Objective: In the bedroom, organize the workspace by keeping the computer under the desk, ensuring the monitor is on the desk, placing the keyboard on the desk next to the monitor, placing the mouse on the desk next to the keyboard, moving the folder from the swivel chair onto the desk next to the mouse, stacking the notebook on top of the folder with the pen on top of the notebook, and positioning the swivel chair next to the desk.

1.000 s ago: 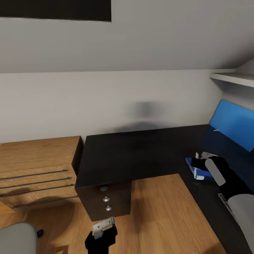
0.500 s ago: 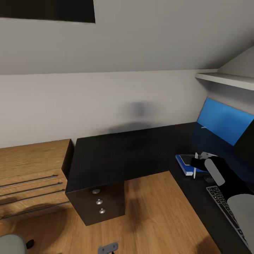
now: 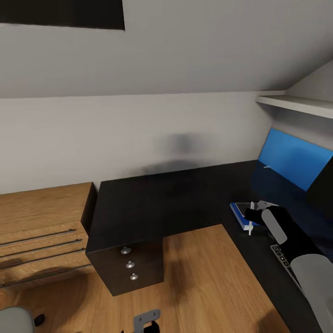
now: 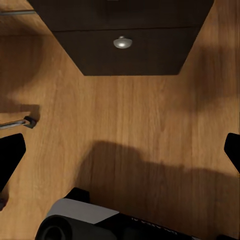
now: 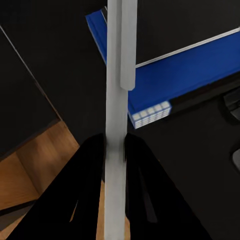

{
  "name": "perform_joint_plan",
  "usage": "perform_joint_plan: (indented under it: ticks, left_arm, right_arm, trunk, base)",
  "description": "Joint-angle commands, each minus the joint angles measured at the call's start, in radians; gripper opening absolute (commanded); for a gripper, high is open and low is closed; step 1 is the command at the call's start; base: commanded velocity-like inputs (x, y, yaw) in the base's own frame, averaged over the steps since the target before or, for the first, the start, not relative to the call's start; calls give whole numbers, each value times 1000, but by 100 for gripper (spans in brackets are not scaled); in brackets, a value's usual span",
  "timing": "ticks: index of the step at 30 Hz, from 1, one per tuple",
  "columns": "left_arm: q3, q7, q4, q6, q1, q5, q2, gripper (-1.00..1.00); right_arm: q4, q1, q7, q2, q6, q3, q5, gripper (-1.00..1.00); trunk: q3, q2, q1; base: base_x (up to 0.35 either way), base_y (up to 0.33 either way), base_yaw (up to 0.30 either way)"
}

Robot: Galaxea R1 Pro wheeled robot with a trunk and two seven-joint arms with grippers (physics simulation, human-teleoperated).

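head view: right end effector [image 3: 252,217] clamped on the pen [image 3: 251,223], pen hanging upright, just over near edge of the folder [image 3: 240,212] on the bench [image 3: 152,208]. left end effector [image 3: 147,320] low, far off.
left wrist: fingers spread wide, nothing held, over floor.
right wrist: pen [image 5: 118,100] pinched, long axis along fingers; folder [image 5: 165,75] straight beyond tip. right arm nearer.

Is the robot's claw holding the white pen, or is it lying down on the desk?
Holding it. The right claw is shut on the pen, which hangs above the blue folder.
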Motion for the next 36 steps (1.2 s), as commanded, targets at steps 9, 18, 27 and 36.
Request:
perform_joint_plan:
  ticks: [9, 18, 27, 36]
  left_arm:
    - [2, 4, -52, 8, -1, -49, 3, 100]
    - [-1, 3, -88, 8, -1, -94, 2, 100]
    - [-3, 1, -87, 8, -1, -93, 3, 100]
    - [-3, 1, -87, 7, -1, -93, 3, 100]
  right_arm:
    - [0, -1, -12, -3, 0, 4, -11, -100]
    - [2, -1, -13, -4, -1, -4, -10, -100]
    - [19, -1, -14, -4, -2, -68, -10, -100]
    - [24, -1, -15, -4, -2, -111, -7, -100]
  trunk:
    - [-1, -1, 0]
    - [-1, -1, 0]
    - [-1, -1, 0]
    - [-1, -1, 0]
  base:
    - [145, 0, 0]
    - [112, 0, 0]
    - [93, -24, 0]
    - [96, -72, 0]
